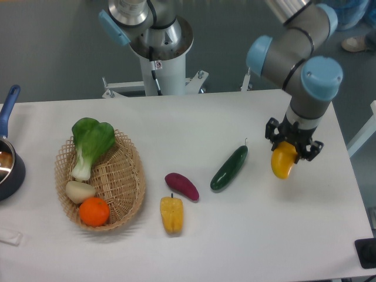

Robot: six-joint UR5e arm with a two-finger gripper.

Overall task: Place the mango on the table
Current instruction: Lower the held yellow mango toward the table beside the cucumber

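Here the yellow pepper [171, 214] lies nearest the camera, and the basket [126, 194] holds an orange [94, 211], a pale root and a leafy green. Farther right, the gripper [292, 147] is closed on the mango [283, 163], whose long axis hangs downward from the fingers over the table [282, 235]; whether it touches, I cannot tell.

White table [247, 235]: basket [126, 194], cucumber [230, 167], sweet potato [181, 185], pepper [171, 214] (pot [9, 170] at left edge)

- We count one mango [283, 164]
- one cucumber [230, 168]
- one purple sweet potato [181, 185]
- one yellow pepper [171, 214]
- one orange [94, 211]
- one basket [126, 194]
- one bok choy [90, 144]
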